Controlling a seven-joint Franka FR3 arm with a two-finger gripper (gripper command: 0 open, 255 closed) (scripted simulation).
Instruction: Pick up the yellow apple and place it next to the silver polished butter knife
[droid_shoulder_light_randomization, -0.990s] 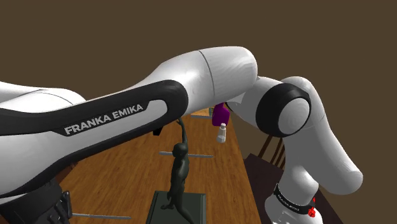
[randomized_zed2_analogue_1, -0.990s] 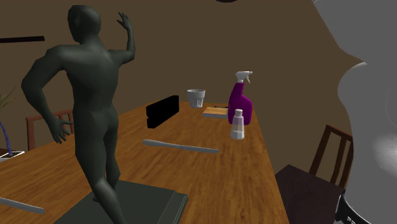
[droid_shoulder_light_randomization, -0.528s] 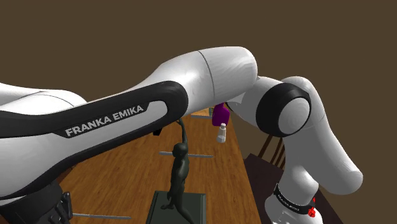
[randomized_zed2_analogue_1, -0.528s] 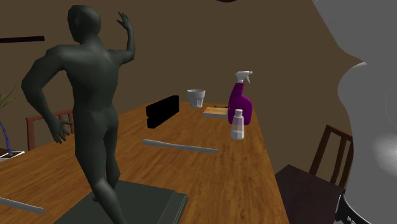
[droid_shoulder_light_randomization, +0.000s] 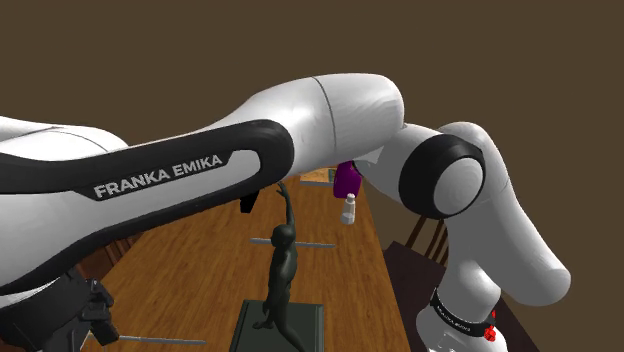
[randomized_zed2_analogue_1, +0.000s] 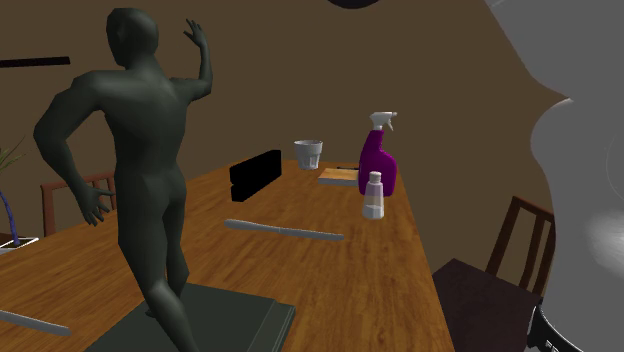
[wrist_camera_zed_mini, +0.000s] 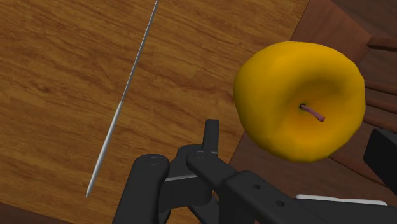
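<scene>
- The hand (wrist_camera_zed_mini: 296, 132) is wide open, its black fingers (wrist_camera_zed_mini: 211, 130) standing apart on either side of the yellow apple (wrist_camera_zed_mini: 299, 95).
- The apple sits between them with its stem towards the wrist camera. A thin gap shows between it and the nearer finger, so it is not clasped.
- The apple is at the edge of the wooden desk (wrist_camera_zed_mini: 63, 76), and much of it shows over a dark brown chair (wrist_camera_zed_mini: 343, 19) beyond that edge.
- A slim silver knife (wrist_camera_zed_mini: 124, 102) lies flat on the desk, on the other side of the hand from the apple and clearly apart from it.
- In the shoulder view, the white arm (droid_shoulder_light_randomization: 330, 110) reaches across to the lower left.
- Further along the desk, a dark statue (randomized_zed2_analogue_1: 140, 150) of a man with one arm raised stands on a dark slab.
- Past the statue, a second long silver piece (randomized_zed2_analogue_1: 285, 230) lies flat in the middle of the desk.
- Behind it stand a black box (randomized_zed2_analogue_1: 255, 175) and a small white shaker (randomized_zed2_analogue_1: 373, 195), well apart from each other.
- A purple spray bottle (randomized_zed2_analogue_1: 378, 155) stands just behind the shaker, with a wooden board (randomized_zed2_analogue_1: 338, 177) beside it.
- A clear glass (randomized_zed2_analogue_1: 308, 153) stands at the far end of the desk, in front of a brown wall (randomized_zed2_analogue_1: 450, 70).
</scene>
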